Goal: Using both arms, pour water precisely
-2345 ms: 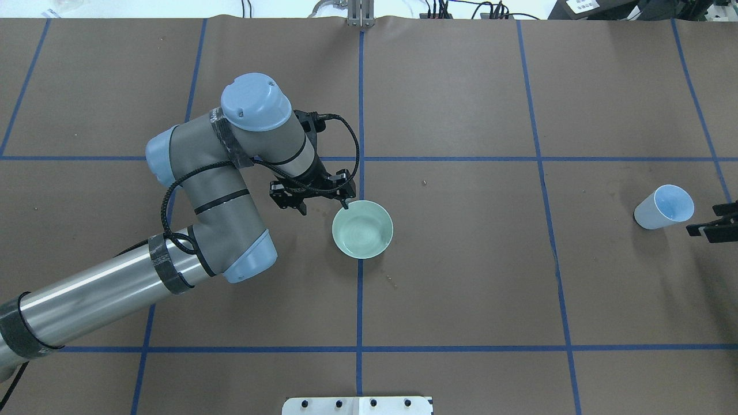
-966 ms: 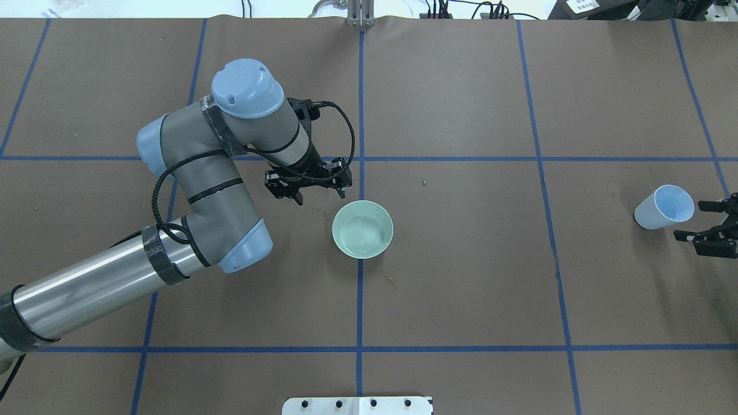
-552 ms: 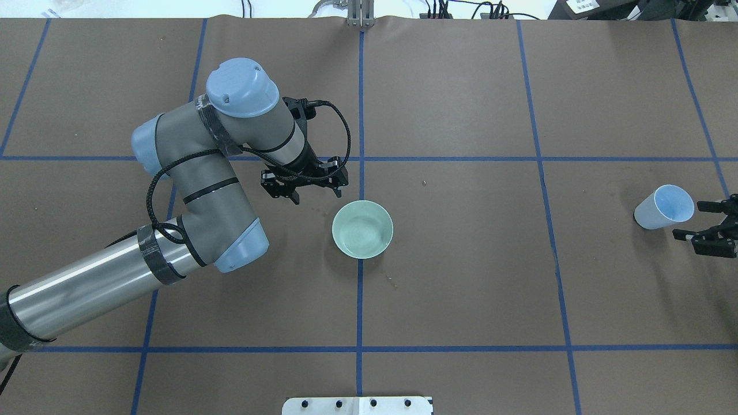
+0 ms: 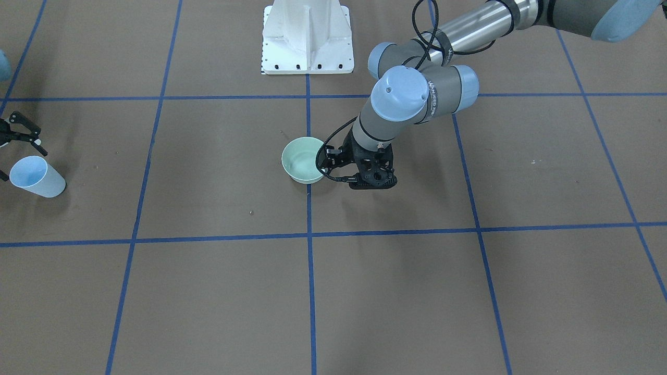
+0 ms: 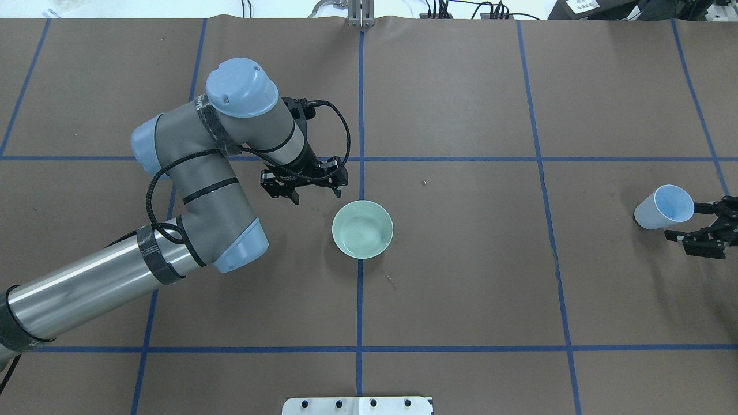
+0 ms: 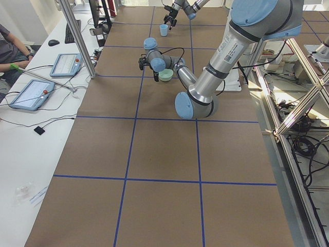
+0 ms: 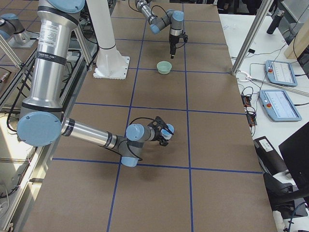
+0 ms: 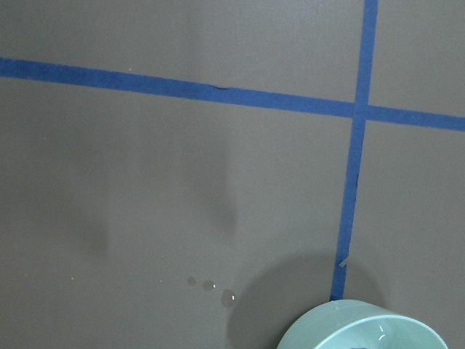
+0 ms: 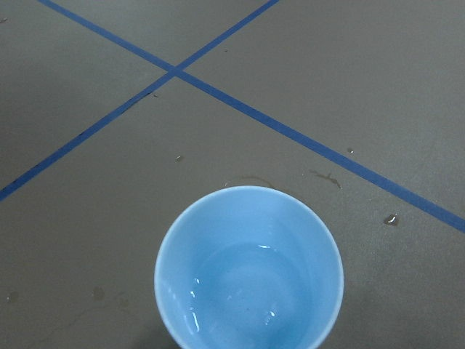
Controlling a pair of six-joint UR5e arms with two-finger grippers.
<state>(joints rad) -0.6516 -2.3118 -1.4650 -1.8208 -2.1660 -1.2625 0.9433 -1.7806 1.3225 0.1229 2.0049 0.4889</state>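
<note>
A light-blue cup (image 5: 664, 207) stands at the table's right end; in the right wrist view (image 9: 248, 269) it holds a little water (image 9: 247, 294) with whitish glints. A pale green bowl (image 5: 362, 229) sits at the table's centre, and its rim shows in the left wrist view (image 8: 363, 327). My left gripper (image 5: 317, 195) is open and empty, just to the far-left of the bowl and apart from it. My right gripper (image 5: 691, 221) is open and empty, close beside the cup's right side. I cannot tell whether the bowl holds water.
Several small water drops (image 8: 211, 286) lie on the brown paper near the bowl, and one more drop (image 9: 391, 219) lies beside the cup. Blue tape lines (image 5: 360, 115) grid the table. The white pedestal (image 4: 307, 36) stands at the robot's side.
My left gripper has drawn back from the bowl's rim toward the far left and now holds still. My right gripper has come in from the right edge toward the cup.
</note>
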